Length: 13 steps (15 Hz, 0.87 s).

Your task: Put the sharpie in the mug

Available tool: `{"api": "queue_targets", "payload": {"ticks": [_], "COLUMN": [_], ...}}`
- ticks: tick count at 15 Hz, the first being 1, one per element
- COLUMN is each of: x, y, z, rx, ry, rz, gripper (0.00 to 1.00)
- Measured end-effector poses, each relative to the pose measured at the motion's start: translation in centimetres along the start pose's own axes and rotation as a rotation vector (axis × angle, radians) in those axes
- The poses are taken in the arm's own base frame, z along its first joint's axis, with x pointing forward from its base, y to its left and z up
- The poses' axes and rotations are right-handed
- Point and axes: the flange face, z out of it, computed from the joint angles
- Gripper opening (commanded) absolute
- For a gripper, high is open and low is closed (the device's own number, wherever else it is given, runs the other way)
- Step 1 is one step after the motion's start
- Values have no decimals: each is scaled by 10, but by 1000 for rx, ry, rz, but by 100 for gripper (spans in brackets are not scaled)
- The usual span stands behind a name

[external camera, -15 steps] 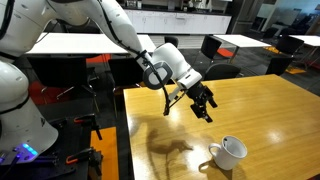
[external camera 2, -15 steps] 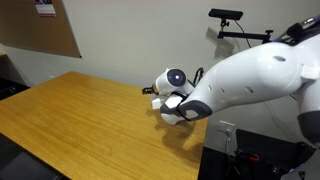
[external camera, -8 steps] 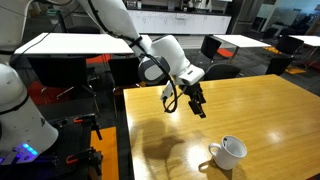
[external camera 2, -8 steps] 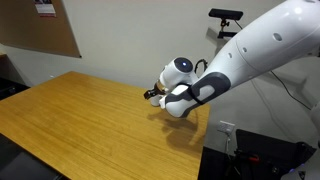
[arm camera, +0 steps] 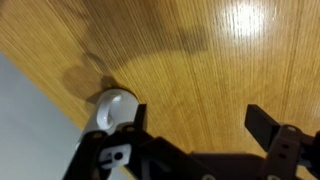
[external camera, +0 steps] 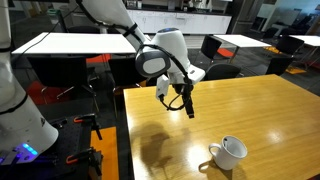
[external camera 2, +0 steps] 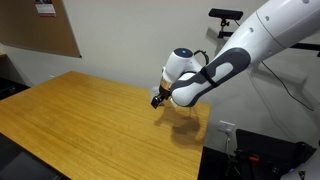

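Observation:
The white mug (external camera: 228, 152) stands upright on the wooden table (external camera: 270, 110) near its front edge. It also shows in the wrist view (arm camera: 112, 106), seen from above and partly behind one finger. My gripper (external camera: 188, 106) hangs in the air above the table, up and away from the mug. In the wrist view the gripper (arm camera: 200, 125) is open, with only bare wood between its fingers. It also shows in an exterior view (external camera 2: 157, 100), where the arm hides the mug. The sharpie is visible inside the mug in an exterior view.
Black chairs (external camera: 218, 48) and white tables (external camera: 75, 43) stand behind the wooden table. A corkboard (external camera 2: 40, 25) hangs on the wall. A camera mount (external camera 2: 226, 18) stands behind the arm. The table edge runs close to the robot base (external camera: 20, 110).
My gripper has moved away from the mug toward the table's back edge, turning as it went. The mug has not moved.

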Motion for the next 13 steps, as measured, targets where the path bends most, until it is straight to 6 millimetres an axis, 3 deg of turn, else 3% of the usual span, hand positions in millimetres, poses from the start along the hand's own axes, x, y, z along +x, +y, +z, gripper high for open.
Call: {"api": "queue_targets", "payload": {"ticks": [6, 13], "x": [-7, -12], "y": [10, 19], "z": [-8, -3], "rx": [62, 89], "ry": [-138, -190], "rz": [-103, -148], "gripper": [100, 100]}}
